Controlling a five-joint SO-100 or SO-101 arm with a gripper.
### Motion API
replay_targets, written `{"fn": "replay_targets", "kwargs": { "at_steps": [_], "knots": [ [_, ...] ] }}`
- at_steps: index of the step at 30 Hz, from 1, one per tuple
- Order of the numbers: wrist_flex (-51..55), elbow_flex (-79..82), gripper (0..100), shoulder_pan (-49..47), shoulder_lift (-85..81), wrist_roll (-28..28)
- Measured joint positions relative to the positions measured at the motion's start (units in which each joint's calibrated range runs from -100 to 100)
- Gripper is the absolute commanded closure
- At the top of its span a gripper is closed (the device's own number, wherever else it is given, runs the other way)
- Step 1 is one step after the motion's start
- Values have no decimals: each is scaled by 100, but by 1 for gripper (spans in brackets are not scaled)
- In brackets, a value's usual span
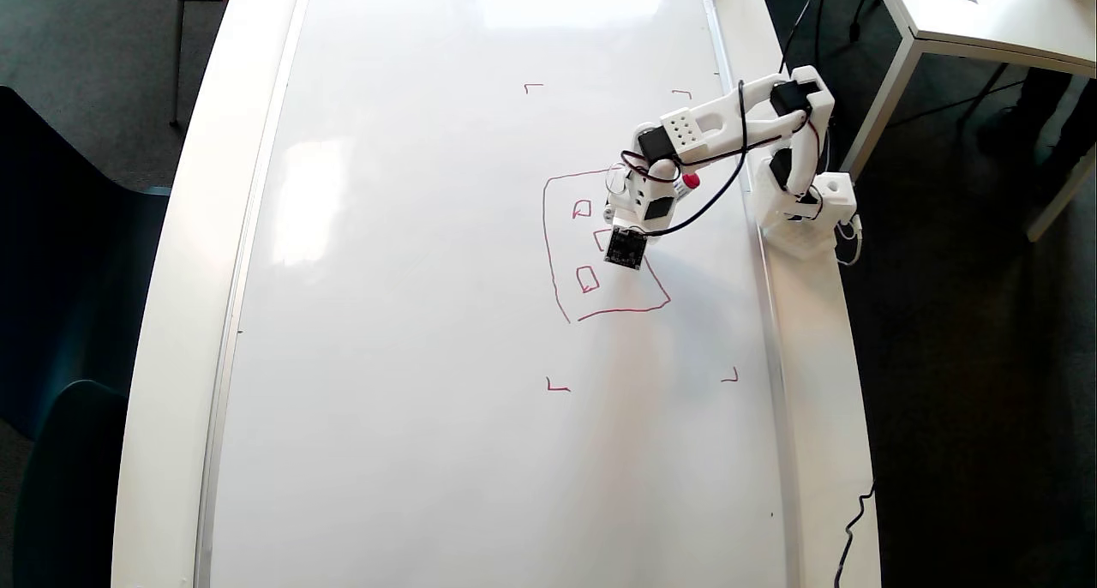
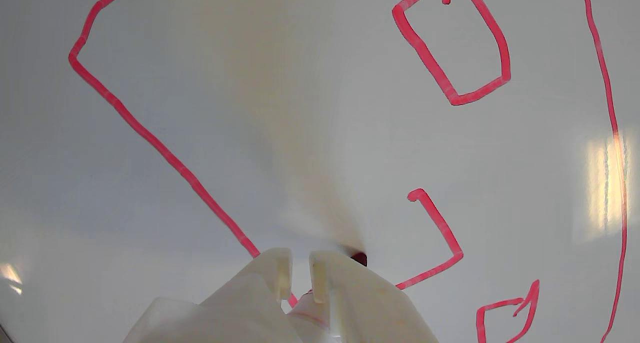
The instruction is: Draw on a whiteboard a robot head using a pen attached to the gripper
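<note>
Looking down in the overhead view, the whiteboard (image 1: 411, 314) fills most of the table, and the robot head (image 1: 566, 254) sits right of centre as a wobbly red box, open along its right side where the arm covers it. Two small squares show clear inside it, a third half-hidden under the camera module (image 1: 626, 247). Four red corner marks (image 1: 557, 387) frame the figure, well apart from it. The gripper (image 1: 619, 195) hangs over the box's upper right part; only the pen's red cap (image 1: 691, 180) shows of the pen here, and the tip is hidden under the wrist. The arm base (image 1: 801, 215) stands off the board's right edge on the table. Wrist view: the two white fingers (image 2: 280, 278) rise from the bottom edge, drawn narrow with a slim gap between them, beside the pen (image 2: 359, 258), whose dark red tip meets the board just right of the fingers. The tip sits at the near end of an unfinished small square (image 2: 440, 233), two sides drawn so far. One finished square (image 2: 500, 58) lies higher up, another (image 2: 505, 308) at the lower right, and the long outline stroke (image 2: 150, 133) runs off to the left. Judgement: the middle square is the step in hand. To do it well, keep light, even pressure on the tip, move slowly with short straight strokes, turn the corner cleanly, and close the loop at the open hook end without crossing the outline beside the fingers.
</note>
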Motion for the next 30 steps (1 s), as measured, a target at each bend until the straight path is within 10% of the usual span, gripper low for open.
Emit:
{"fn": "replay_targets", "kwargs": {
  "at_steps": [30],
  "knots": [
    [-524,0,99,-8,0,0]
  ]
}}
